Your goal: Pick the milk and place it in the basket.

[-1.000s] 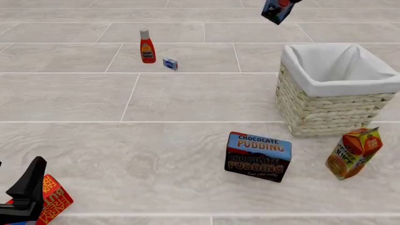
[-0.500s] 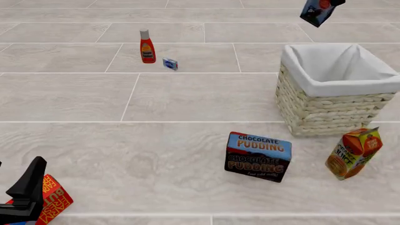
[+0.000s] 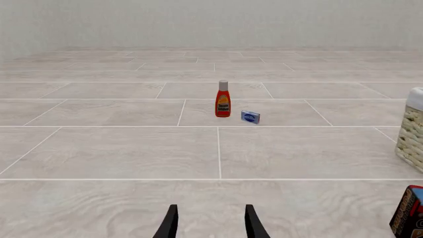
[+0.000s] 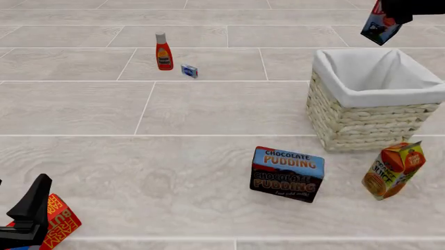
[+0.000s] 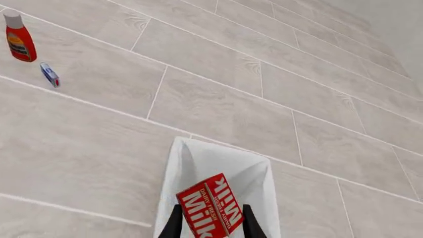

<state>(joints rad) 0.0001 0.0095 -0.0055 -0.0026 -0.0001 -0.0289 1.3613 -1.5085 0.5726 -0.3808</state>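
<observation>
The milk point(image 4: 380, 27) is a small carton with a red and dark blue body, hanging tilted in the air above the far rim of the basket point(image 4: 361, 122). My right gripper point(image 4: 402, 9) is shut on it at the top right of the front view. In the right wrist view the red milk point(image 5: 208, 208) sits between the two dark fingers point(image 5: 174, 224), with the basket's white cloth lining point(image 5: 218, 166) straight below. My left gripper point(image 4: 33, 205) rests low at the near left, and its fingers point(image 3: 170, 224) stand open on nothing.
A red ketchup bottle point(image 4: 163, 52) and a small blue box point(image 4: 189, 71) stand at the far left. A chocolate pudding box point(image 4: 286, 173) sits in front of the basket, an orange juice carton point(image 4: 394, 169) by its near right corner. A red butter box point(image 4: 61, 225) lies beside my left gripper.
My right gripper has carried the milk to the right and slightly down, from beyond the basket's left side to over its far rim. The left arm has not moved.
</observation>
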